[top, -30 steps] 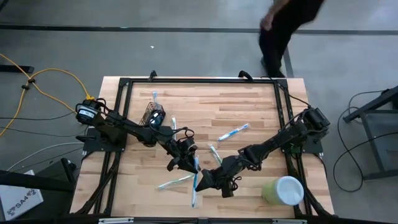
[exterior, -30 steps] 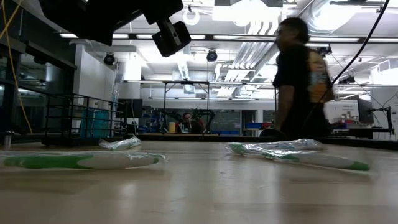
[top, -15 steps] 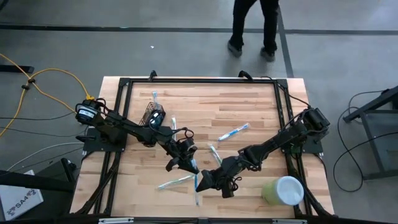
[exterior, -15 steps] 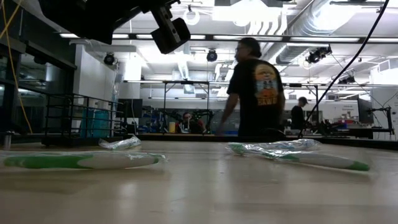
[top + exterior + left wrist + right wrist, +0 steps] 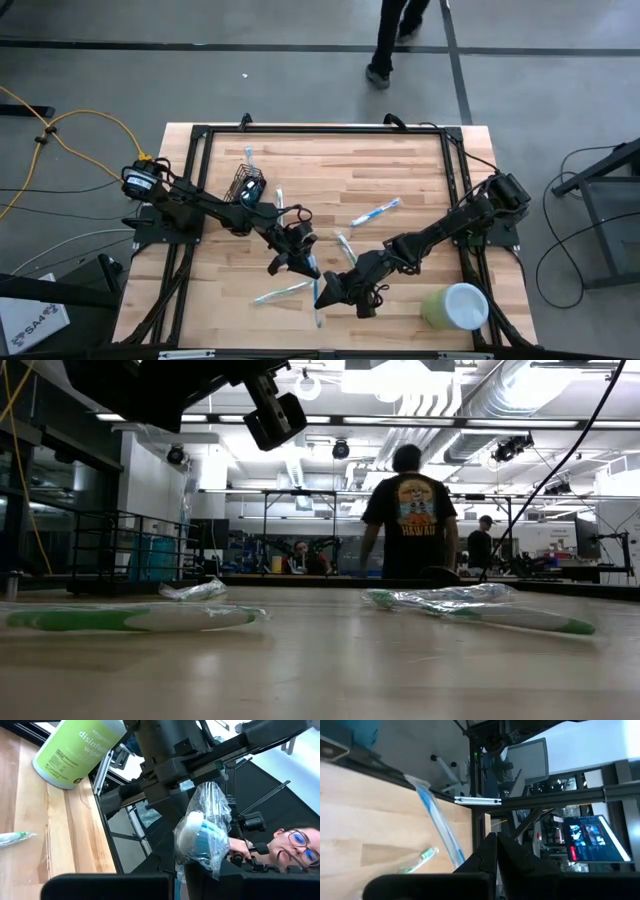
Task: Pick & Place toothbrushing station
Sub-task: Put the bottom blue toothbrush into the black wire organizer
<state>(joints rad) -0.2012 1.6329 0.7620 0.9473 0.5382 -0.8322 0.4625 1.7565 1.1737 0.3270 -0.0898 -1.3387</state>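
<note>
The toothbrushing station, a small black wire-mesh holder, sits at the table's far left with a toothbrush at its far side. Near the table's middle front, both grippers meet at one blue toothbrush in a clear wrapper. My left gripper comes from the left and is shut on it. My right gripper comes from the right and is also shut on it. The toothbrush is off the table. My left gripper pinches the wrapped toothbrush between its two fingers. The blue-and-white end in crumpled wrapper sticks out past the fingertips; the exact contact lies at the picture's edge. The fingers come about level from the table's left. My right gripper pinches the wrapped blue toothbrush at a spot beside its shut fingers. The shaft runs away from them, clear of the table. The fingers come from the table's right, slanting slightly down.
Loose wrapped toothbrushes lie on the table: a blue one, a green one, one near the front, a small one. A pale green wipes canister lies at the front right. A person walks beyond the far edge.
My left gripper has shut on the wrapped toothbrush that my right gripper holds; neither arm has shifted place. The toothbrush's near end has swung slightly toward the table's right. A person behind the table has walked across.
</note>
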